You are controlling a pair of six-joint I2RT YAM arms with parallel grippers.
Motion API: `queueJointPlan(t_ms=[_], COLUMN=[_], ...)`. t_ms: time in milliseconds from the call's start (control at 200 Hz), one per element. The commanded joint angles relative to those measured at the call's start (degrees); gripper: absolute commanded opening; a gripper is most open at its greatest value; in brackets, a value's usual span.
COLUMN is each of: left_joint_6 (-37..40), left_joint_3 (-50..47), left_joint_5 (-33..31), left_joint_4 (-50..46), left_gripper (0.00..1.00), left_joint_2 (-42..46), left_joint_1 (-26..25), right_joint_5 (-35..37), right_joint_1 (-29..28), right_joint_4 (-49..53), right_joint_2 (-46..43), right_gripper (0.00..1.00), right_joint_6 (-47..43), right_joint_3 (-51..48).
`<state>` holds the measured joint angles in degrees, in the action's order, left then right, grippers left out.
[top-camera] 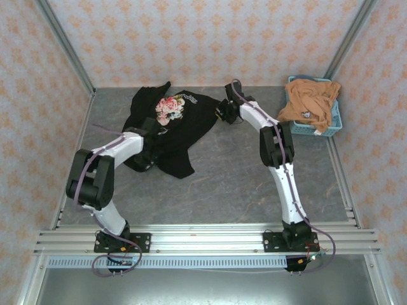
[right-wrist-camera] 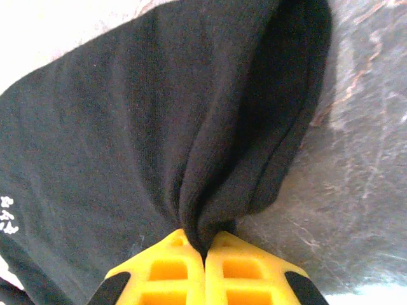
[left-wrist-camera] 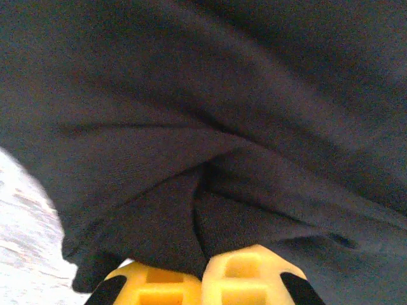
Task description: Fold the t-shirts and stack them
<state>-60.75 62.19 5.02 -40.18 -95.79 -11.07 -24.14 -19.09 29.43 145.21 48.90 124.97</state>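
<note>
Two pinches on the black shirt [top-camera: 191, 124], left gripper [left-wrist-camera: 202, 274] and right gripper [right-wrist-camera: 205, 252] both clamped on cloth; next, likely, spread it flat.

The left arm [top-camera: 121, 149] covers the near-left part of the black rose-printed cloth t-shirt [top-camera: 184, 127]. The orange-tan cloth t-shirt [top-camera: 311, 98] hides most of the light blue plastic basket [top-camera: 336, 122] at the far-right corner of the tabletop [top-camera: 235, 178]. White lettering [right-wrist-camera: 7, 216] is too small to read. Bottom edges crop the left claw [left-wrist-camera: 202, 272] and right claw [right-wrist-camera: 205, 248].
</note>
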Motion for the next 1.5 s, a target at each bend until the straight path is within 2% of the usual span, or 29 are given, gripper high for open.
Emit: queueJointPlan(t_ms=[0,215,495,646,836,1016,1151,1251,1391,1496], left_joint_6=[4.62,8.2,14.6,16.18,14.3,13.66,13.21,12.64,13.25,15.51], left_joint_3=[6.6,18.25,35.73,41.82,44.93,50.57,54.8,59.94,66.58,74.49], left_joint_5=[-7.11,-12.94,-11.87,-10.1,-8.11,-7.73,-7.58,-7.02,-8.55,-9.94], left_joint_4=[-1.86,-1.86,0.63,3.02,9.42,13.44,14.74,12.46,10.93,9.87], left_gripper=[0.0,0.0,0.0,0.0,0.0,0.0,0.0,0.0,0.0,0.0], left_joint_2=[10.13,21.19,26.95,30.38,34.77,34.87,31.8,25.44,13.1,-0.41], left_joint_1=[1.72,5.45,8.35,8.35,8.35,8.35,8.35,8.35,8.35,8.35], right_joint_5=[6.93,11.55,13.9,16.38,22.18,23.47,24.76,26.47,26.18,23.89], right_joint_1=[0.43,0.45,0.14,-0.78,-1.28,-1.24,-1.26,-1.0,2.61,6.73], right_joint_4=[2.26,4.49,6.13,2.88,-5.47,-9.3,-9.47,-8.78,-7.23,-4.87], right_joint_2=[-9.89,-21.36,-36.0,-49.54,-70.81,-81.42,-81.7,-77.79,-64.39,-50.21], right_gripper=[0.0,0.0,0.0,0.0,0.0,0.0,0.0,0.0,0.0,0.0], right_joint_6=[-2.93,-6.69,-11.25,-13.86,-16.63,-18.86,-20.43,-21.59,-21.1,-18.53], right_joint_3=[0.61,4.26,5.99,-1.48,-17.09,-23.61,-22.8,-20.03,-13.36,-5.02])
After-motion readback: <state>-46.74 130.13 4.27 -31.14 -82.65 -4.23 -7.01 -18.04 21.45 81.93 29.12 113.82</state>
